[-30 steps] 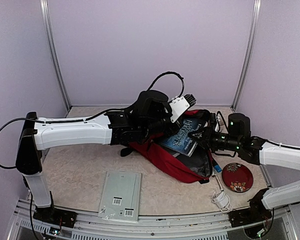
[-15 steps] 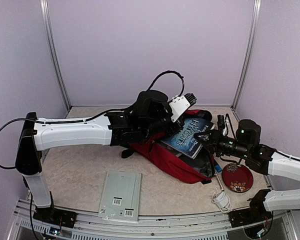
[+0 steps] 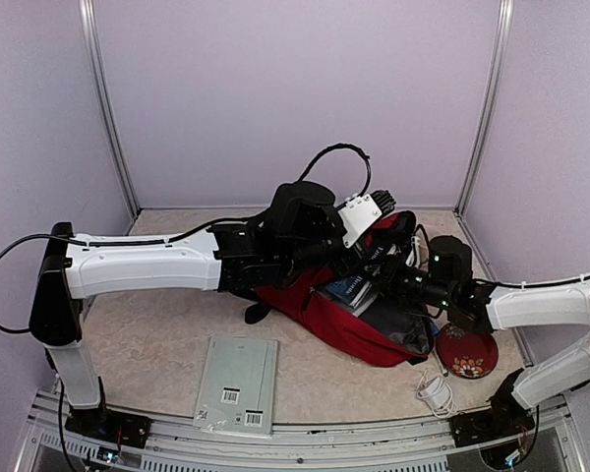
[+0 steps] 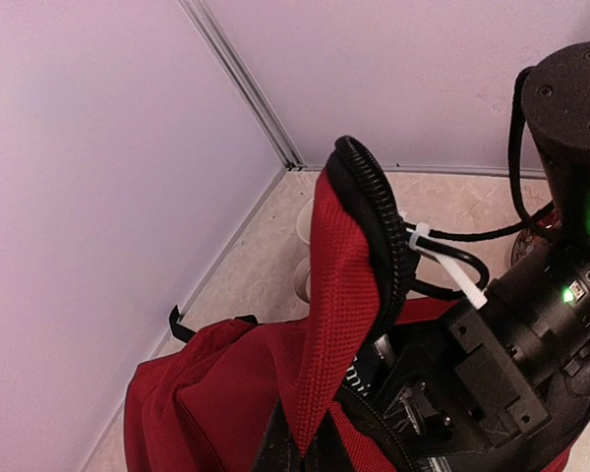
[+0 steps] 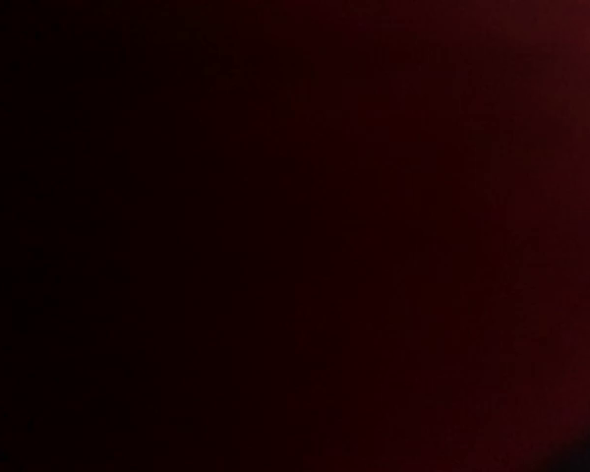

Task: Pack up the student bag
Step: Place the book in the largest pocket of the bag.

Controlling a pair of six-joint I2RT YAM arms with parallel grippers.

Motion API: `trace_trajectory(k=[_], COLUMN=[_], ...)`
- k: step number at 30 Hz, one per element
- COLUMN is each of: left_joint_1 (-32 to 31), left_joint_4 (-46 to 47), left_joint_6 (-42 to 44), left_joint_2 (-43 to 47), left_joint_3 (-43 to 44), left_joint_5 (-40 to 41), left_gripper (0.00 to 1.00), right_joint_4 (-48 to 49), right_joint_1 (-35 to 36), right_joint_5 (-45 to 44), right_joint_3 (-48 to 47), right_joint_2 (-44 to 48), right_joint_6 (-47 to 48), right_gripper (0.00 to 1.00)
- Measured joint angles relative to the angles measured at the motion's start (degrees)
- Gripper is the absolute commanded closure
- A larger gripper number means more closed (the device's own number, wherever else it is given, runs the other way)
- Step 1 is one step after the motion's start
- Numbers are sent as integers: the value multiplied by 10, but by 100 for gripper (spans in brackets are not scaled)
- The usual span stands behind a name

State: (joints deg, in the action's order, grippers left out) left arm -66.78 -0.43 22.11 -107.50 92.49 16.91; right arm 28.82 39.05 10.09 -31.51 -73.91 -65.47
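- pale lilac walls on three sides, and a speckled beige table [image 3: 147, 334] under everything.
- front, left of centre, one flat grey slab [image 3: 238, 382] with barcode stickers lies well apart from the bag and is not yet packed.
- the left gripper [image 4: 297, 444] is clenched on a red flap of the student bag [image 3: 320, 313]. the one bag lies mid-table toward the right, with its mouth held up.
- i'd worry about that thin pinch: if the fabric slides out, the flap drops onto whatever is going in.
- one blue book [image 3: 349, 289] sits half inside the mouth. its corner could catch on the black zipper edge and jam.
- the right gripper [image 3: 391, 280] is buried in the bag, and its own camera sees only dark. i cannot tell whether it is released or grasping the book.
- one red plate [image 3: 467, 350] sits just beside the right forearm, with one white cable coil [image 3: 435, 391] near it. a careless pull-back could knock either.
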Motion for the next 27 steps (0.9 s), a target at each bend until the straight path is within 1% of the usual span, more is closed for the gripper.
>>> trace_trajectory(k=[4, 6, 7, 8, 10, 13, 14, 15, 17, 18, 19, 20, 21, 24, 27], left_joint_1=[0, 0, 0, 0, 1, 5, 9, 13, 24, 31, 38, 47, 55, 83, 101], left_joint_4=[0, 0, 0, 0, 0, 0, 0, 0, 0, 0, 0, 0, 0, 0, -1], left_joint_6=[0, 0, 0, 0, 0, -5, -9, -13, -27, -37, -45, -56, -66, -94, -111], left_joint_2=[1, 1, 1, 1, 1, 1, 2, 2, 3, 4, 4, 5, 5, 7, 7], left_joint_3=[0, 0, 0, 0, 0, 0, 0, 0, 0, 0, 0, 0, -1, -9, -21], left_joint_5=[0, 0, 0, 0, 0, 0, 1, 0, 0, 0, 0, 0, -1, -3, -4], left_gripper=[100, 100, 100, 100, 100, 100, 100, 100, 100, 100, 100, 100, 100, 100, 100], right_joint_4=[42, 59, 67, 71, 71, 39, 32, 19, -19, -51, -74, -103, -127, -176, -212], right_joint_1=[14, 20, 22, 23, 24, 28, 30, 35, 45, 50, 52, 55, 56, 58, 58], right_joint_5=[-33, -52, -58, -63, -75, -99, -108, -119, -143, -153, -160, -169, -176, -190, -197], right_joint_3=[-5, -6, -9, -14, -31, -72, -78, -85, -87, -87, -87, -86, -83, -63, -43], right_joint_2=[-41, -60, -70, -81, -102, -118, -117, -112, -93, -77, -64, -47, -28, 40, 101], right_joint_6=[-5, -9, -10, -11, -7, 16, 23, 38, 69, 86, 93, 104, 112, 131, 139], right_gripper=[99, 83, 72, 65, 58, 47, 39, 33, 25, 23, 17, 14, 13, 13, 16])
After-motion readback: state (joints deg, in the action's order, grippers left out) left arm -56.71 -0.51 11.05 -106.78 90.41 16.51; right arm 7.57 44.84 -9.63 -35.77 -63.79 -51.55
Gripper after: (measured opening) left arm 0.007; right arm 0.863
